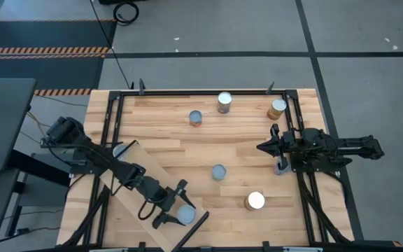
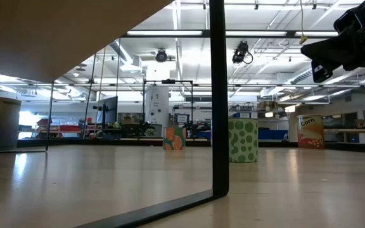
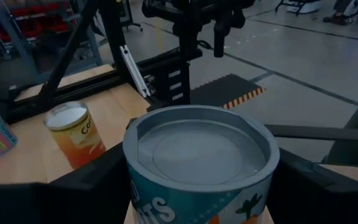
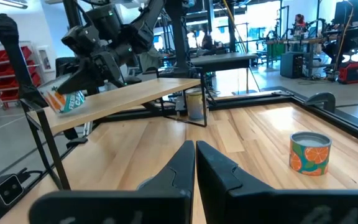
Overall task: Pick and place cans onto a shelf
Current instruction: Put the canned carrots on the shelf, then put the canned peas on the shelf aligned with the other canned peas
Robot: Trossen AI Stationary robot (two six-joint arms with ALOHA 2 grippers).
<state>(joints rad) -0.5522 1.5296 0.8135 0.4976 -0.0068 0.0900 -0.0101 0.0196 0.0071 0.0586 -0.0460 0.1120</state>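
So your left claw (image 1: 175,208) has its fingers spread around a grey-topped can (image 1: 186,215), set at the shelf's (image 1: 135,183) near end; whether it grips, you cannot tell. Your right claw (image 1: 264,147) waits shut. Several cans, like the white-topped one (image 1: 255,201) beyond it, remain on the table.

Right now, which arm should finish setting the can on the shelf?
Left. Its gripper already straddles the can at the shelf's near end, fingers either side of it in the left wrist view. The right gripper is shut and waits across the table.
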